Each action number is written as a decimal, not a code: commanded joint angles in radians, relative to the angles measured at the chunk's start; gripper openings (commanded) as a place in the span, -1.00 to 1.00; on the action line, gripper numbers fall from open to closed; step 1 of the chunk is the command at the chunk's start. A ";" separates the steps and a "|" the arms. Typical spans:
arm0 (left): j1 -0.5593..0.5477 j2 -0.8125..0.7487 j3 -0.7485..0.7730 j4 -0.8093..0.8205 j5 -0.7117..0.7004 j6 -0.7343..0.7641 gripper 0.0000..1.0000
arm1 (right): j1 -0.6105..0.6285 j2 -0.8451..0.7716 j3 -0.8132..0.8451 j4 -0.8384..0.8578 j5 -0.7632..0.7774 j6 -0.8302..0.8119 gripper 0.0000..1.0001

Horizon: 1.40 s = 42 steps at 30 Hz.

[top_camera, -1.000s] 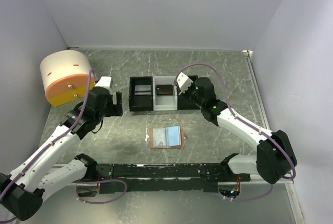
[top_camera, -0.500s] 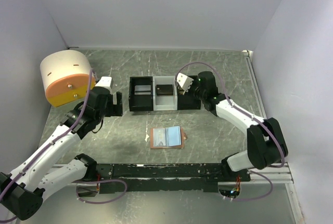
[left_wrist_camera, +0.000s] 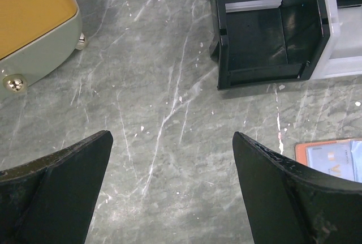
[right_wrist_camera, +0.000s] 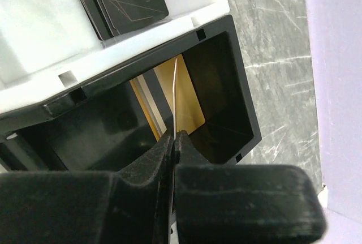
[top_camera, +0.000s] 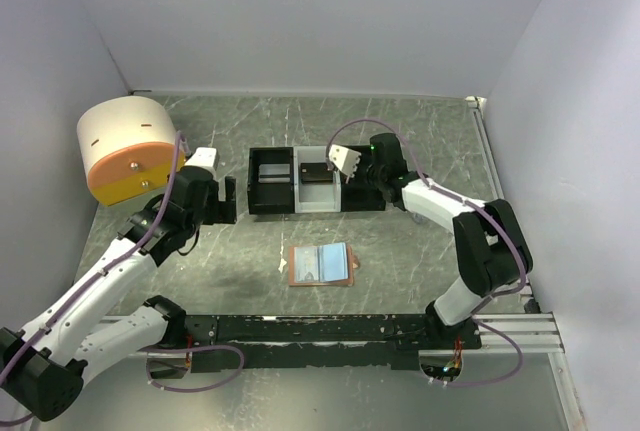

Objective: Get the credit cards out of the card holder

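Right hand point(right_wrist_camera: 174, 135) pinches gold card point(right_wrist_camera: 176, 94); salmon card holder point(top_camera: 320, 265) lies open.

Overhead view: even, diffuse light from above; soft shadows on the table point(top_camera: 420, 131); all sharp. Left wrist view: table crisp, left gripper point(left_wrist_camera: 171, 136) fingers point(left_wrist_camera: 51, 182) black, no detail. Right wrist view: tray point(right_wrist_camera: 141, 48) white section blown out, black section dim; card point(right_wrist_camera: 176, 94) edge catches light; right gripper point(right_wrist_camera: 175, 136) fingers point(right_wrist_camera: 141, 167) blurred.
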 commanded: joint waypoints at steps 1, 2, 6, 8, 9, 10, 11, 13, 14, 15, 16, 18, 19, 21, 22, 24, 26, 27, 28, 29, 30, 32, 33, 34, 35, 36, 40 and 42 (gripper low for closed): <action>0.006 0.005 0.009 -0.014 -0.002 0.014 1.00 | -0.011 0.021 0.001 0.075 -0.007 -0.037 -1.00; 0.006 0.006 0.010 -0.014 0.000 0.014 0.99 | -0.011 0.033 0.003 0.083 0.003 -0.039 -1.00; 0.006 0.008 0.010 -0.017 -0.001 0.014 1.00 | -0.013 0.082 0.023 0.102 0.018 -0.053 -1.00; 0.006 0.005 0.011 -0.016 -0.002 0.013 0.99 | -0.013 0.102 0.032 0.106 0.018 -0.065 -1.00; 0.006 0.004 0.010 -0.014 -0.002 0.014 0.99 | -0.014 0.109 0.034 0.108 0.015 -0.069 -1.00; 0.006 0.003 0.009 -0.013 -0.003 0.016 1.00 | -0.018 0.115 0.032 0.118 0.011 -0.073 -1.00; 0.006 0.003 0.009 -0.012 -0.003 0.016 0.99 | -0.020 0.121 0.031 0.133 0.013 -0.075 -1.00; 0.006 0.004 0.009 -0.014 -0.003 0.016 0.99 | -0.021 0.135 0.037 0.137 0.002 -0.086 -1.00; 0.005 0.004 0.011 -0.014 -0.003 0.016 0.99 | -0.021 0.143 0.045 0.136 -0.006 -0.092 -1.00; 0.006 0.003 0.011 -0.015 -0.004 0.016 0.99 | -0.022 0.149 0.052 0.138 -0.007 -0.094 -1.00; 0.007 0.004 0.010 -0.016 -0.004 0.017 0.99 | -0.022 0.156 0.058 0.136 -0.007 -0.104 -1.00; 0.006 0.004 0.012 -0.018 -0.006 0.014 1.00 | -0.021 0.169 0.067 0.134 0.004 -0.119 -1.00; 0.006 0.004 0.011 -0.018 -0.005 0.014 1.00 | -0.022 0.174 0.069 0.126 0.009 -0.128 -1.00; 0.006 0.001 0.011 -0.017 -0.003 0.016 1.00 | -0.022 0.185 0.095 0.115 0.016 -0.137 -1.00; 0.007 0.001 0.009 -0.016 -0.001 0.016 1.00 | -0.022 0.189 0.101 0.118 0.021 -0.144 -1.00; 0.006 0.001 0.009 -0.014 0.003 0.020 1.00 | -0.022 0.198 0.110 0.115 0.018 -0.149 -0.97; 0.005 0.004 0.009 -0.014 0.005 0.019 0.99 | -0.022 0.216 0.120 0.110 0.019 -0.158 -0.94; 0.006 0.004 0.011 -0.016 0.003 0.019 1.00 | -0.024 0.230 0.128 0.102 0.017 -0.166 -0.92; 0.006 0.005 0.011 -0.019 0.000 0.017 1.00 | -0.024 0.246 0.139 0.091 0.019 -0.175 -0.91; 0.007 0.006 0.014 -0.021 -0.004 0.015 0.99 | -0.024 0.261 0.154 0.074 0.013 -0.185 -0.91; 0.006 0.006 0.014 -0.022 -0.006 0.014 0.99 | -0.025 0.277 0.171 0.046 0.009 -0.194 -0.90; 0.007 0.003 0.012 -0.021 -0.005 0.014 0.99 | -0.025 0.293 0.209 -0.018 -0.006 -0.206 -0.82; 0.006 0.003 0.011 -0.021 -0.005 0.014 0.99 | -0.025 0.294 0.221 -0.036 -0.020 -0.203 -0.77; 0.006 0.001 0.011 -0.020 -0.006 0.014 0.99 | -0.025 0.290 0.224 -0.045 -0.031 -0.205 -0.75; 0.005 0.001 0.011 -0.020 -0.007 0.014 0.99 | -0.026 0.285 0.221 -0.050 -0.040 -0.207 -0.70; 0.006 0.001 0.011 -0.020 -0.007 0.014 0.99 | -0.025 0.280 0.220 -0.054 -0.045 -0.210 -0.68; 0.005 0.007 0.012 -0.022 -0.006 0.016 0.99 | -0.025 0.275 0.228 -0.109 -0.044 -0.227 -0.24; 0.007 0.011 0.012 -0.022 -0.005 0.016 0.98 | -0.027 0.275 0.231 -0.127 -0.042 -0.223 -0.21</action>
